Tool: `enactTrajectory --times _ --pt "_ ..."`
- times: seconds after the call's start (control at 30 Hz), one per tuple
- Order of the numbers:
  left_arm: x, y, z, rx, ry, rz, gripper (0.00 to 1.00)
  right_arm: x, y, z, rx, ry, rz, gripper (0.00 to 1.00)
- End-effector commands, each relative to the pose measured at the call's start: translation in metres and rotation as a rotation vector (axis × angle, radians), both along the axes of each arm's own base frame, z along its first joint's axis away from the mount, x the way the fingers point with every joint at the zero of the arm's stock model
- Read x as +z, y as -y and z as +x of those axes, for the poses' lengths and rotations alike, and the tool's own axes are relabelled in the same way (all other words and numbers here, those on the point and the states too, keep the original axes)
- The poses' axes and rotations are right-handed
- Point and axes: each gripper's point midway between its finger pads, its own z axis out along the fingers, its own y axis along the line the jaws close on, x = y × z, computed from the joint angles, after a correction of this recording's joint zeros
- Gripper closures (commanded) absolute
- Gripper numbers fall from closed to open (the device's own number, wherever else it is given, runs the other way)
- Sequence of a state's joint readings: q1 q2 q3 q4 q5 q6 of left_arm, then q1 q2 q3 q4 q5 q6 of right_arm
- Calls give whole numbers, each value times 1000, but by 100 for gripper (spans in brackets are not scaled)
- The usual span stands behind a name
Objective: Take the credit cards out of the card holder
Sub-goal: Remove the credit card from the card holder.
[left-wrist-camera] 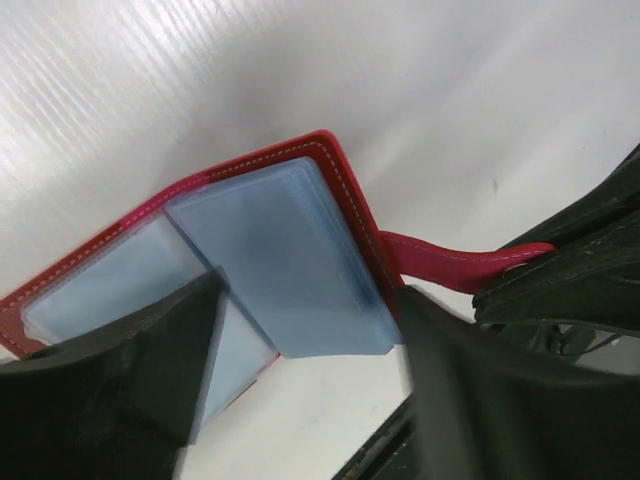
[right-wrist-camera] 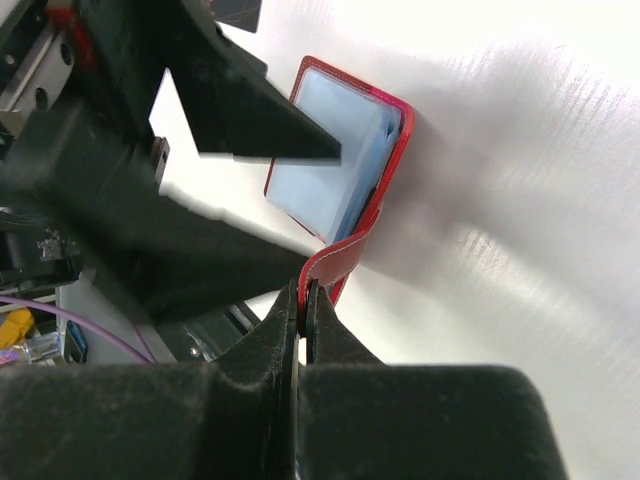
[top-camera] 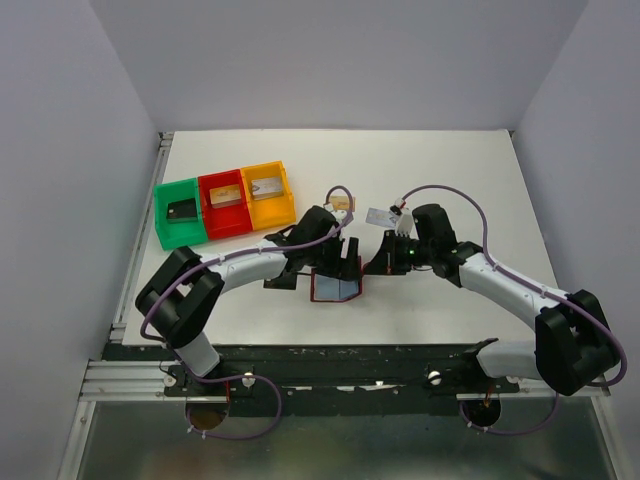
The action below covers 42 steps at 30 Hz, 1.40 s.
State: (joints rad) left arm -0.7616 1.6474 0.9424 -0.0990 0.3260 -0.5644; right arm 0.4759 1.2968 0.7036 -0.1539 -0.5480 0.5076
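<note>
The card holder (top-camera: 335, 288) lies open on the table between both arms, maroon outside with light blue pockets (left-wrist-camera: 290, 270). My right gripper (right-wrist-camera: 303, 290) is shut on its snap tab (left-wrist-camera: 455, 266), and it also shows at the right edge of the left wrist view (left-wrist-camera: 570, 285). My left gripper (left-wrist-camera: 300, 400) is open above the holder, its dark fingers (left-wrist-camera: 120, 380) standing either side of the raised blue pocket leaf without pinching it. The pockets show only pale blue. A black credit card (top-camera: 183, 211) lies in the green tray, and a lighter card lies in each of the red (top-camera: 226, 195) and yellow trays (top-camera: 265, 186).
Green (top-camera: 166, 222), red (top-camera: 207, 207) and yellow (top-camera: 286, 198) trays stand in a row at the back left. White walls close in the table on three sides. Purple cables loop over both wrists.
</note>
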Motion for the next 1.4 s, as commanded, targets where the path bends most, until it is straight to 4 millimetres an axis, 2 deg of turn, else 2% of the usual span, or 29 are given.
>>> enactTrajectory --times 0.0,0.23,0.6,0.67,0.77,1.0,1.07,1.17,1.2,1.23,1.27,1.33,1.37 --pt "17 1 4 11 61 -25 1 12 -5 5 15 24 29 100" --pt "17 1 3 11 57 -20 1 13 -6 4 18 19 33 100" --pt "18 -7 5 56 78 -19 19 22 -6 2 16 38 53 100" --pt "19 -10 6 76 84 -12 17 26 -7 1 22 41 63 100" --pt "23 -22 13 147 111 21 1 33 -7 0 27 53 72 99" --pt "49 -53 33 352 225 53 1 25 -3 1 25 51 32 100" --pt "56 -55 34 363 253 27 1 21 -3 0 23 42 26 100" --pt "63 -45 32 350 270 -77 2 14 -1 0 17 33 11 100" --pt "63 -43 31 347 260 -112 5 12 0 0 14 31 6 100" --pt "64 -41 31 359 250 -138 14 11 1 0 14 30 3 100" --pt "64 -39 30 359 227 -164 23 9 1 -1 13 28 0 100" --pt "63 -41 36 410 188 -177 49 8 2 -2 13 24 -2 100" --pt "59 -45 37 433 153 -159 56 8 2 -2 11 26 -3 100"
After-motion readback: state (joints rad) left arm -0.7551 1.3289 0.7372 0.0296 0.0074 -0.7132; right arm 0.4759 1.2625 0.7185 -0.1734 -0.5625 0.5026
